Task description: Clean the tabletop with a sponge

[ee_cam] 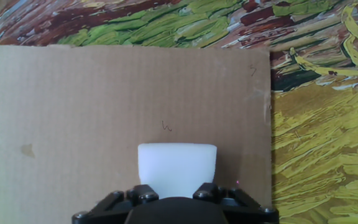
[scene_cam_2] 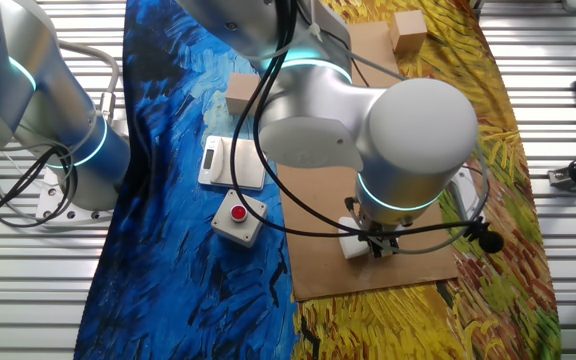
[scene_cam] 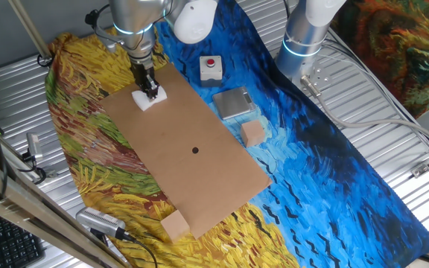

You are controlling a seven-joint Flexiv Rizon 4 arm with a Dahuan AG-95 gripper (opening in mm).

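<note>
White sponge (scene_cam: 150,97) clenched in gripper (scene_cam: 150,91) jaws near cardboard tabletop (scene_cam: 199,171) corner; overshoot risks snagging painted cloth (scene_cam: 80,149).

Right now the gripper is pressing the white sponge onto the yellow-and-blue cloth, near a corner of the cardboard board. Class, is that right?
Not quite. The sponge held in the gripper sits on the brown tabletop itself, not on the cloth. It is indeed near a corner of the board. The hand view shows this plainly.
</note>
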